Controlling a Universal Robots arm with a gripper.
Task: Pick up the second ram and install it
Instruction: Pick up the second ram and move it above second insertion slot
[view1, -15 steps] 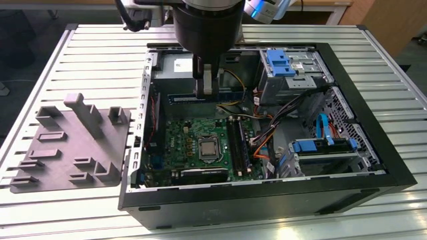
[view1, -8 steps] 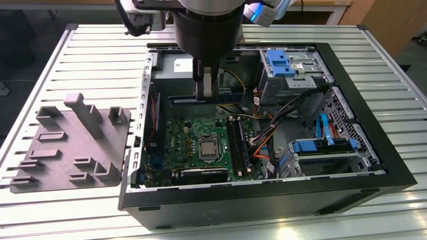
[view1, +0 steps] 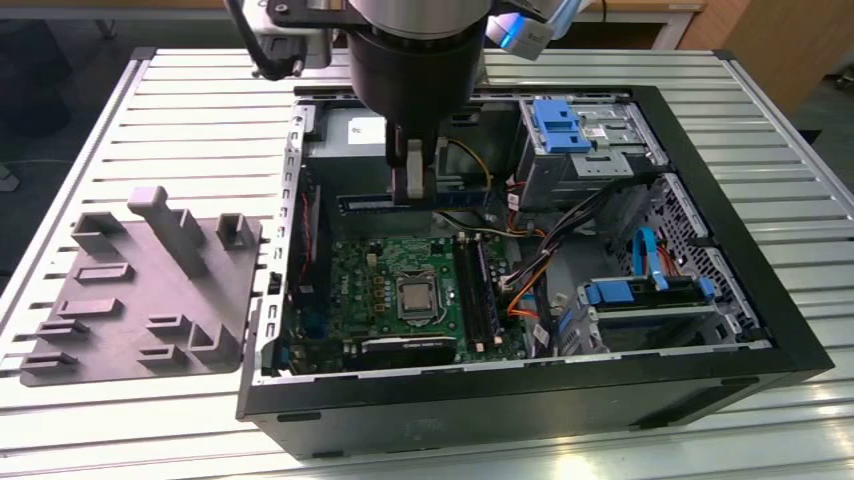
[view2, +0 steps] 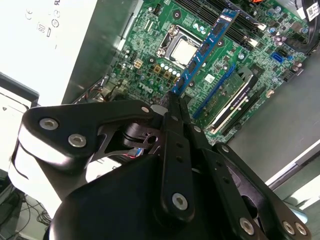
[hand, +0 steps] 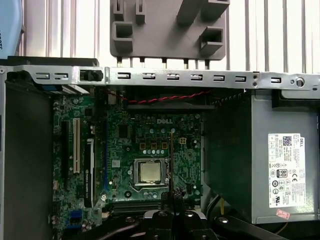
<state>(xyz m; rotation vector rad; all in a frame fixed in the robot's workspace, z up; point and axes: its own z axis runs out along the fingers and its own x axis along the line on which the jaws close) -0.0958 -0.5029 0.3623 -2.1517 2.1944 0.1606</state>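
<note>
My gripper (view1: 410, 190) hangs inside the open computer case (view1: 534, 390), above the back of the green motherboard (view1: 400, 290), and is shut on the second ram (view1: 461, 199). The ram is a slim bluish stick with small black chips, held level by its middle. In the second wrist view the ram (view2: 205, 47) juts out from the gripper (view2: 175, 102) over the processor (view2: 182, 50) and the long black slots (view2: 240, 20). It appears edge-on as a thin line (hand: 171, 155) above the gripper (hand: 173, 200) in the first wrist view.
A grey plastic tray (view1: 134, 290) with raised blocks lies beside the case on the exterior view's left. The case also holds a power supply (hand: 280, 165), blue drive cages (view1: 561, 125) and loose cables (view1: 534, 260). A green board (view2: 227, 97) stands in a motherboard slot.
</note>
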